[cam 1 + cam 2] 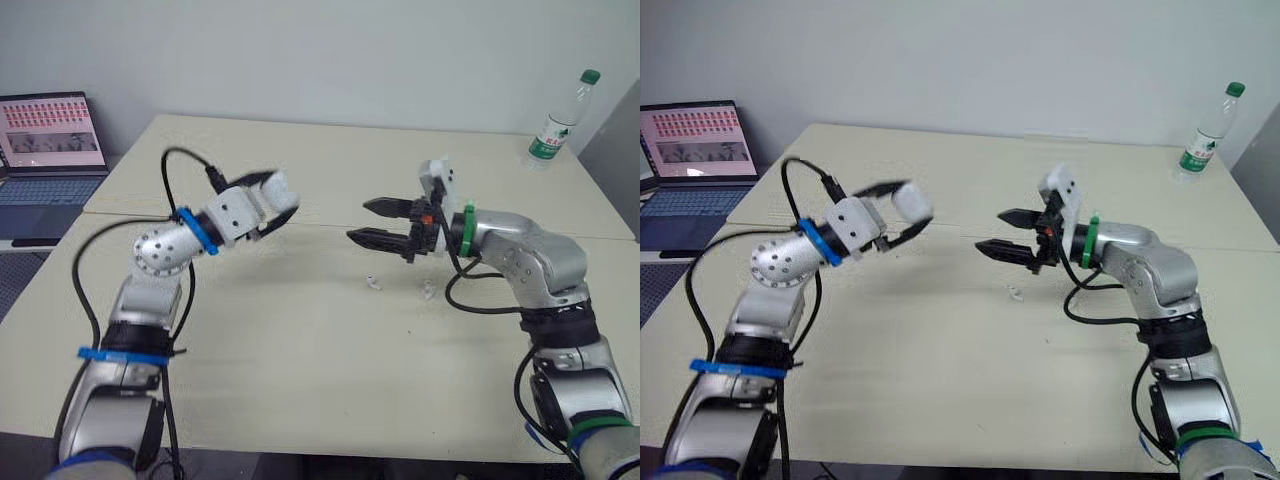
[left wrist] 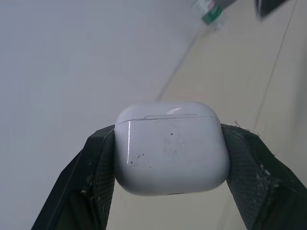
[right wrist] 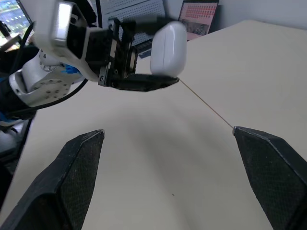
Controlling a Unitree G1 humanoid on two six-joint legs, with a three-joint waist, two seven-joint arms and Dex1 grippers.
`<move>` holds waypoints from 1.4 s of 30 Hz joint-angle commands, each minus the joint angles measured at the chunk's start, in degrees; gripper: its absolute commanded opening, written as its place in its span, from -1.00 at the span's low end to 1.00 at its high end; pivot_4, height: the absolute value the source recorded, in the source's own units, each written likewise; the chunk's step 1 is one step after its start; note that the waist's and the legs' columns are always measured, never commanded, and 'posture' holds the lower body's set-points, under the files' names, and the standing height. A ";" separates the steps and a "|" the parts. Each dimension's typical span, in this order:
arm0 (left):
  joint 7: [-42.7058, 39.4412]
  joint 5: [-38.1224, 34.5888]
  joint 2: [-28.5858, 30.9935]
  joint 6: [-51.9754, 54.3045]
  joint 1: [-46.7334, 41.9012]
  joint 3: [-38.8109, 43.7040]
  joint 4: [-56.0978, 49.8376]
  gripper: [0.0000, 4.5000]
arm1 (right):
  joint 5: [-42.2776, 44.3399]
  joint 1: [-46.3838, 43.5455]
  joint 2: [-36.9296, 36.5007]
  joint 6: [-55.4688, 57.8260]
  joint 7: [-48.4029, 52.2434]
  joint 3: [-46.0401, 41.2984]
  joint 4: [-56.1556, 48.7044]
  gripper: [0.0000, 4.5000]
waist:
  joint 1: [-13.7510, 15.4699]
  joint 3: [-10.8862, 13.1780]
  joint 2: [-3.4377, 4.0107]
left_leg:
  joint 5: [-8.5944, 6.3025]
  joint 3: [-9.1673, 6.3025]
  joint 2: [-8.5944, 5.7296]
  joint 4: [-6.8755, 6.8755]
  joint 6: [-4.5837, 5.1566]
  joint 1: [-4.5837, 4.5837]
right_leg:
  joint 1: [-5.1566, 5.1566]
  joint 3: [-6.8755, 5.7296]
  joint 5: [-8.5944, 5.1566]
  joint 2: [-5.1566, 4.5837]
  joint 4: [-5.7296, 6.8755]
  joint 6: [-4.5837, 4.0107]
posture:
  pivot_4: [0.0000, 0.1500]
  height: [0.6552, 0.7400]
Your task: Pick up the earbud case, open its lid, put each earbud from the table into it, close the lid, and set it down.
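Observation:
My left gripper [image 1: 278, 202] is raised over the left half of the table and is shut on the white earbud case [image 2: 170, 146], whose lid is closed. The case [image 3: 168, 49] also shows in the right wrist view, between the left fingers. My right gripper [image 1: 374, 222] is open in the air, pointing left at the case from a short gap away, with nothing between its fingers. Two small white earbuds lie on the table below the right gripper: one earbud [image 1: 372, 282] to the left and the other earbud [image 1: 428, 291] just right of it.
A beige table [image 1: 300, 370] spans the view, with a seam running across it. A plastic water bottle [image 1: 559, 121] with a green cap stands at the far right corner. An open laptop [image 1: 45, 160] sits off the table's left side.

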 commanded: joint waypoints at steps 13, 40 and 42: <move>4.22 6.03 0.10 -28.58 -6.97 -5.46 12.87 0.25 | 4.61 -3.93 10.26 5.65 -6.34 -1.35 0.84 1.00 | -0.20 0.00 0.00 | 0.00 -0.08 0.02 0.10 0.03 -0.29 | -0.25 -0.15 0.01 0.02 0.06 0.03 | 1.00 1.00; 3.77 1.09 1.51 -29.46 -5.41 -9.62 11.35 0.94 | 5.11 -4.62 12.24 6.52 -8.72 -3.11 2.45 -0.61 | -0.21 0.00 0.00 | 0.01 -0.17 0.03 0.11 0.03 -0.36 | -0.30 -0.24 0.01 0.04 0.07 0.02 | 1.00 1.00; 2.51 -1.32 2.73 -28.05 -4.39 -9.87 9.18 1.00 | 4.63 -4.23 11.99 5.93 -8.99 -3.35 2.68 -0.61 | -0.23 0.01 0.00 | 0.01 -0.16 0.03 0.11 0.03 -0.36 | -0.30 -0.23 0.01 0.03 0.06 0.02 | 1.00 1.00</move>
